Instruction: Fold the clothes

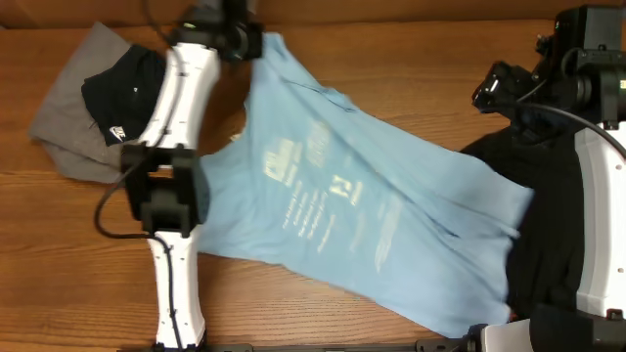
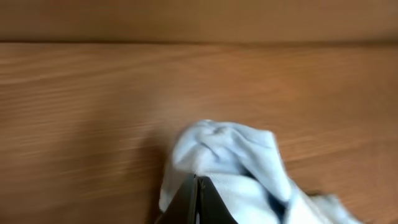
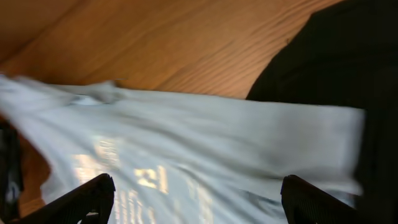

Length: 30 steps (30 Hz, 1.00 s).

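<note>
Left gripper is clamped shut on a bunched corner of the light blue T-shirt at the far edge of the table. The rest of the shirt lies print-up, running diagonally from that gripper toward the near right, where it overlaps the black shirt. Right gripper has its jaws wide apart and holds nothing, hovering over the blue shirt's right side near the black one; the grey shirt sits far left.
</note>
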Tool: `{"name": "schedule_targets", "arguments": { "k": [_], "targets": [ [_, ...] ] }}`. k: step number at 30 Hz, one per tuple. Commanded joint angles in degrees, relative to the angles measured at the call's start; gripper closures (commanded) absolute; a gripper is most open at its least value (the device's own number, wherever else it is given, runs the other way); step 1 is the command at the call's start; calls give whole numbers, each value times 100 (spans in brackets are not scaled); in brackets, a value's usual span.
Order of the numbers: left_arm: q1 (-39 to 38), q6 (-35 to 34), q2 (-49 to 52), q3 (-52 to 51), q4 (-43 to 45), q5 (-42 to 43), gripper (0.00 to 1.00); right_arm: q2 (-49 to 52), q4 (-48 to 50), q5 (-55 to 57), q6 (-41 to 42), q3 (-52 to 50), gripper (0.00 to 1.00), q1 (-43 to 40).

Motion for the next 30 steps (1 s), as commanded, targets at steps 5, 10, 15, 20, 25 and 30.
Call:
{"name": "schedule_targets", "arguments": {
  "k": [5, 10, 15, 20, 25, 30],
  "targets": [
    [234, -221, -249, 223, -612, -1158, 96, 17, 42, 133, -35, -140, 10, -13],
    [356, -476, -256, 315, -643, -1185, 96, 227, 299, 133, -33, -501, 9, -13],
    [485, -909, -413, 542, -809, -1163, 96, 551, 708, 612, 319, -909, 12, -59],
    [549, -813, -745, 933, -1080, -1167, 89, 1084, 981, 713, 466, -984, 18, -334],
    [540, -664, -1180, 1060, -1329, -1152, 40, 1609, 1141, 710, 577, -988, 19, -824],
    [461, -214, -1469, 1060, -1814, -400, 44, 2103, 1268, 490, 590, -1021, 23, -1224]
  ]
}}
